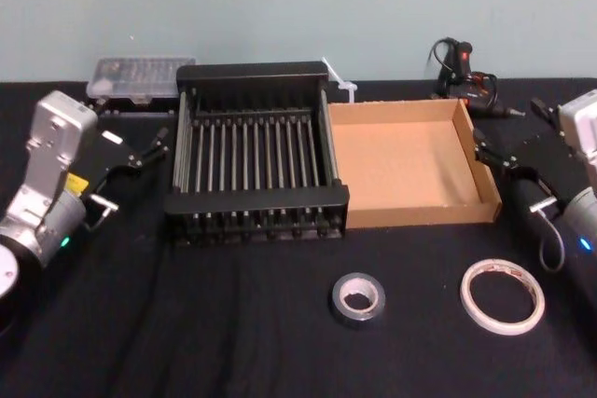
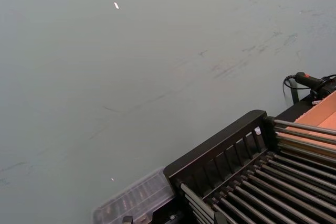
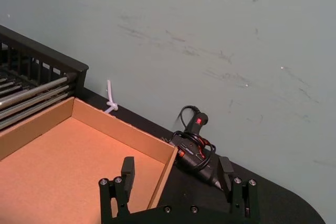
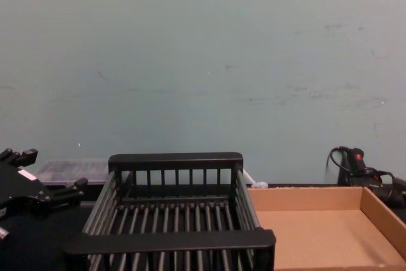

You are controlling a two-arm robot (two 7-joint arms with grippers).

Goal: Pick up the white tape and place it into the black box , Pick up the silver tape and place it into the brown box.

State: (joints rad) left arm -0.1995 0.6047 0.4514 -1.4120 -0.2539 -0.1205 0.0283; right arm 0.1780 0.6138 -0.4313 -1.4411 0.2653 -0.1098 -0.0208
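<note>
Black table, black box and brown box hold nothing, both grippers' jaws released.

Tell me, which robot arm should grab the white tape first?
Probably the right. The white tape lies on the table's right side, below the right end effector, which is open. The left end effector waits beyond the black box.

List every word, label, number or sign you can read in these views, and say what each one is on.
No text can be read in any view.
white tape: reddish marks on the inner ring, too small and blurred to read.
silver tape: no print visible.
black box and brown box: no labels visible.
Clear plastic case behind the black box: contents blurred, nothing legible.
</note>
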